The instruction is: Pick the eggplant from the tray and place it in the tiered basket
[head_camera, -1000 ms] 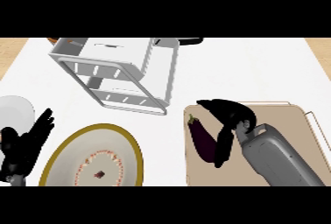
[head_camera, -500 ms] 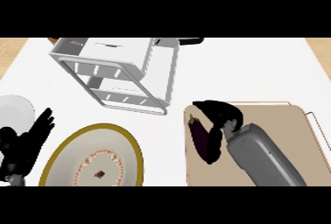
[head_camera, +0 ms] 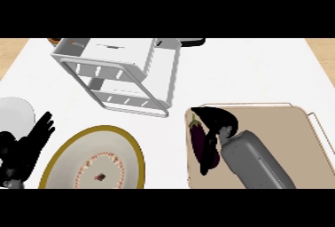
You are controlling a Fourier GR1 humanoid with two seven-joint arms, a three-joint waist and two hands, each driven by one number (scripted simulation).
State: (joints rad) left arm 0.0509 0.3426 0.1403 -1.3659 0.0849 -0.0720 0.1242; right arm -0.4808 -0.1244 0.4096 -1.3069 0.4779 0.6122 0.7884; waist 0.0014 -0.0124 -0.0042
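Eggplant (head_camera: 198, 141) lies at left edge of tray (head_camera: 281, 128), right hand (head_camera: 219, 120) curled over it w/ fingers around its top. Grasp step. Next: lift, carry to tiered basket (head_camera: 124, 73). Left hand (head_camera: 26, 146) rests open by plate (head_camera: 98, 162).

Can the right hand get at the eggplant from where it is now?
Probably yes: the right hand is already on the tray, right beside the eggplant, with nothing between them.
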